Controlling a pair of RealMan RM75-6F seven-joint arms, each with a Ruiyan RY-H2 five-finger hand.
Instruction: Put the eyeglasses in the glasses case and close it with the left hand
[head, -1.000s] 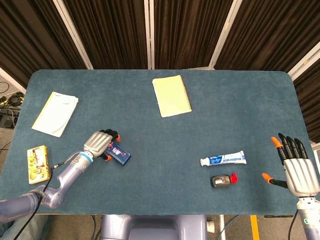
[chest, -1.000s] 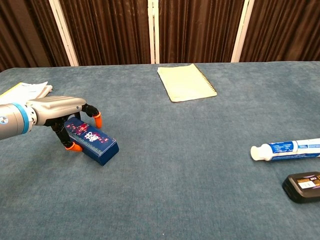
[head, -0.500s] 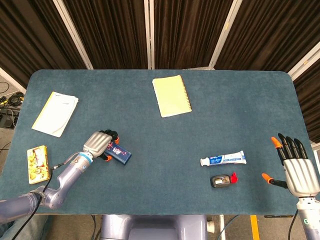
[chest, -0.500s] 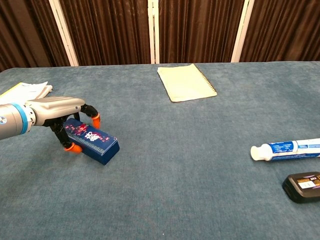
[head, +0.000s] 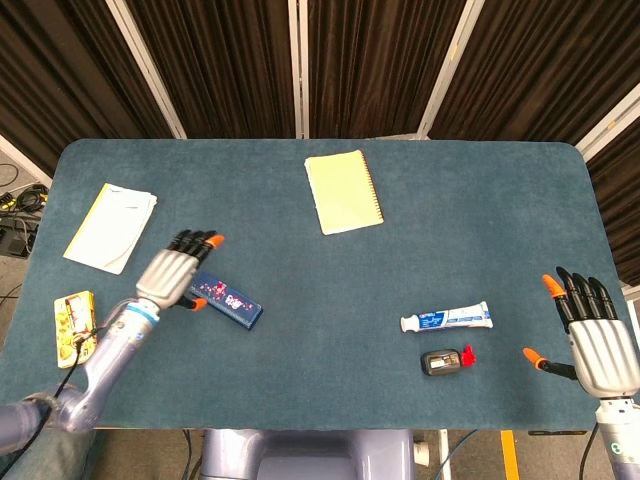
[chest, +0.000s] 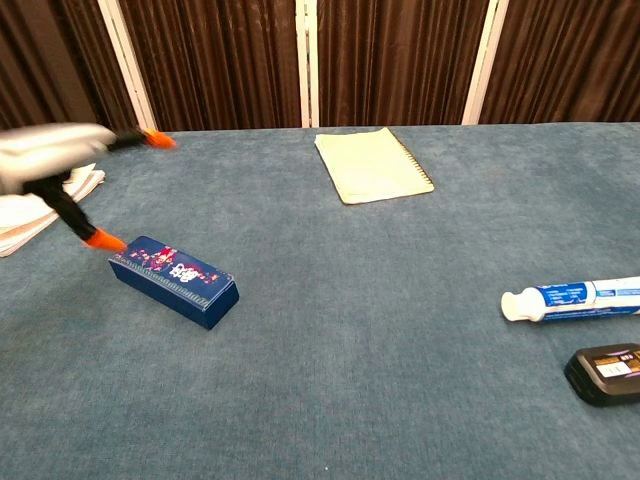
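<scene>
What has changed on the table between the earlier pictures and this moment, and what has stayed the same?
The left hand has let go of the closed blue glasses case and lifted up and back toward the table's left edge, fingers now spread. The case lies flat after settling slightly. The right hand, yellow notepad, toothpaste tube and small black device are unchanged.

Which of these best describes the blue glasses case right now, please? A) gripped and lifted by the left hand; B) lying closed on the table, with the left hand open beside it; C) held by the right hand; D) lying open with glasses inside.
B: the glasses case lies closed on the table, and the left hand is lifted off it with fingers spread.
</scene>
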